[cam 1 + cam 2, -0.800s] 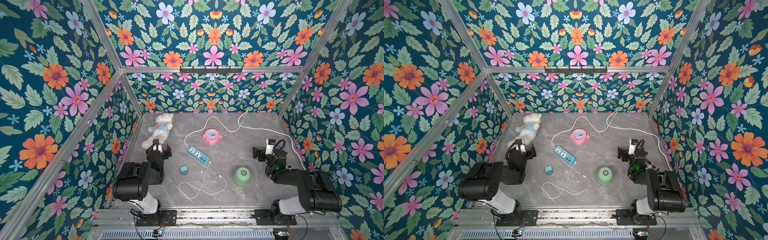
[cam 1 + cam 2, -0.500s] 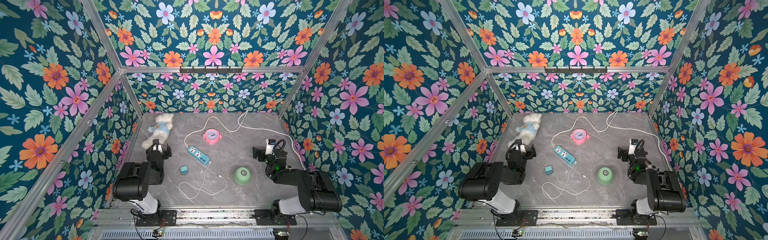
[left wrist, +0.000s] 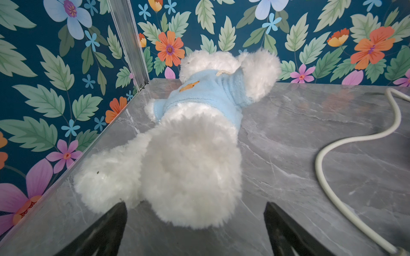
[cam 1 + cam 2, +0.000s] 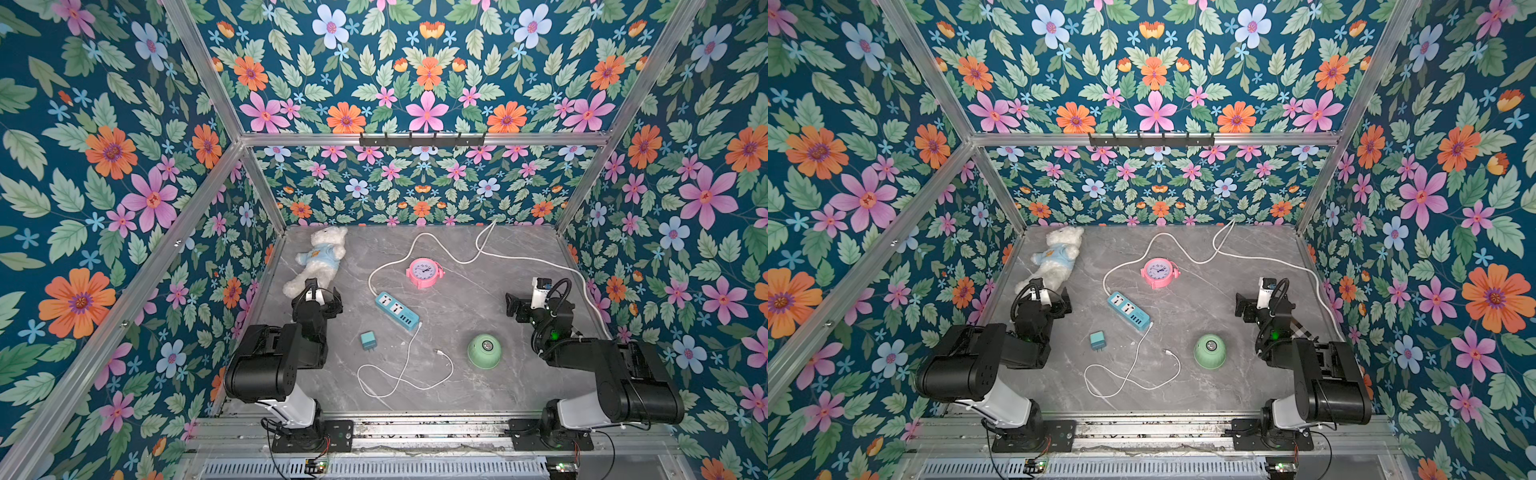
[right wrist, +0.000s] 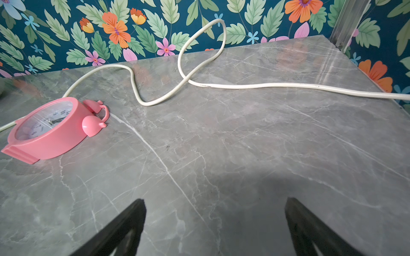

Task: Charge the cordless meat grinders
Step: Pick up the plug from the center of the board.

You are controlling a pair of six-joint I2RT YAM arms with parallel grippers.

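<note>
The mint-green dome-shaped meat grinder [image 4: 484, 351] [image 4: 1209, 351] stands on the grey marble table, front right, its silver button facing up. A thin white charging cable [image 4: 405, 374] runs from the teal power strip [image 4: 397, 311] [image 4: 1128, 313] and loops beside the grinder, its loose plug lying just left of it. My right gripper [image 4: 515, 305] [image 5: 215, 200] is open over bare table behind the grinder. My left gripper [image 4: 322, 291] [image 3: 195, 205] is open at the plush bear's legs. Neither wrist view shows the grinder.
A white plush bear [image 4: 320, 257] [image 3: 188, 144] in a blue shirt lies at the back left. A pink alarm clock [image 4: 424, 272] [image 5: 47, 130] lies mid-back. A small teal cube adapter [image 4: 367, 340] sits left of the thin cable. A thick white cord [image 4: 478, 257] [image 5: 244, 85] snakes across the back.
</note>
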